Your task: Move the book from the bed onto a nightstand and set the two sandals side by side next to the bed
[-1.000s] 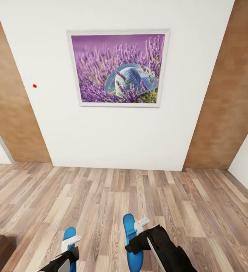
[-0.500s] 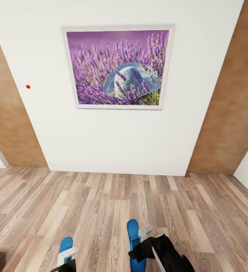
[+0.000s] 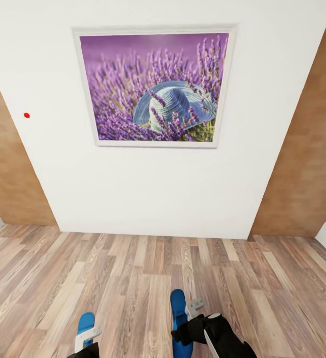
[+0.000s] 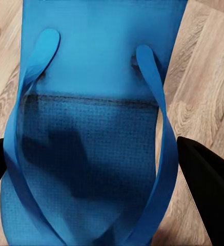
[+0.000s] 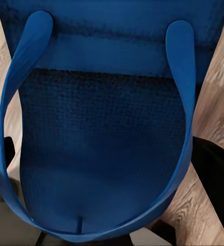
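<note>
I hold two bright blue sandals over the wood-plank floor of the bedroom. In the head view my left gripper (image 3: 86,339) is shut on one sandal (image 3: 86,321) at the bottom left. My right gripper (image 3: 195,309) is shut on the other sandal (image 3: 178,303) near the bottom centre. The left wrist view looks down on its sandal (image 4: 96,77) with straps, between black fingers (image 4: 209,184). The right wrist view shows its sandal (image 5: 106,133) close up beside a black finger (image 5: 217,174). The book, the bed and the nightstands are out of view.
A white wall (image 3: 148,194) stands close ahead with a framed lavender-and-hat picture (image 3: 155,87) and a small red dot (image 3: 27,115). Brown wood panels (image 3: 302,164) flank it on both sides. Plank floor (image 3: 133,278) lies between me and the wall.
The whole view has shifted: the wall and picture have grown nearer and larger, and a dark brown corner at the lower left has left the picture. Both sandals stay gripped.
</note>
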Motion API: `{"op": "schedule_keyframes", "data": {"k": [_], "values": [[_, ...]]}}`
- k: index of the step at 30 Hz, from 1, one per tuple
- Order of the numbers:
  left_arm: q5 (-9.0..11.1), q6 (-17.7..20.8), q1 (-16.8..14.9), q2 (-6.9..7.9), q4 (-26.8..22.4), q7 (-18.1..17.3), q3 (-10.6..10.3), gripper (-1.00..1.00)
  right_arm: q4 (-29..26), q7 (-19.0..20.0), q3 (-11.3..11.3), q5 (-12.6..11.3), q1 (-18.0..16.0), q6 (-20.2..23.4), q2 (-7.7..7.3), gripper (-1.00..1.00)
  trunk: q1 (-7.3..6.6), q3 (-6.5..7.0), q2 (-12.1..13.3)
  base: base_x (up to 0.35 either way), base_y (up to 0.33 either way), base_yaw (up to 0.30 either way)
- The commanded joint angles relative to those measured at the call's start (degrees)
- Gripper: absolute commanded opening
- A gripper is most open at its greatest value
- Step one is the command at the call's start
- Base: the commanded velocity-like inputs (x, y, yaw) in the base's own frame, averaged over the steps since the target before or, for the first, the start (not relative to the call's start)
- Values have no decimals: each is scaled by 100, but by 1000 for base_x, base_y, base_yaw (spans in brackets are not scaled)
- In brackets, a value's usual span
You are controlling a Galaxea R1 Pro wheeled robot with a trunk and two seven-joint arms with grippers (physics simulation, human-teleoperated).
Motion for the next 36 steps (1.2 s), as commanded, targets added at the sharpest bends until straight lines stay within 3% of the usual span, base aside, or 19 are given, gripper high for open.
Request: {"op": "schedule_keyframes", "data": {"k": [1,12,36], "values": [[-69,-17,-2,-2,0,26,32,-100,3,41,-3,53,-4,21,1,-100,7,-12,-12,339,0,0],[-61,-140,20,-4,-2,42,32,-100,88,49,6,59,-4,4,1,-100,7,-12,-12,340,0,63],[-69,-221,34,-11,-3,52,32,-100,137,50,25,69,-4,3,10,-100,7,-66,-12,250,0,263]]}}
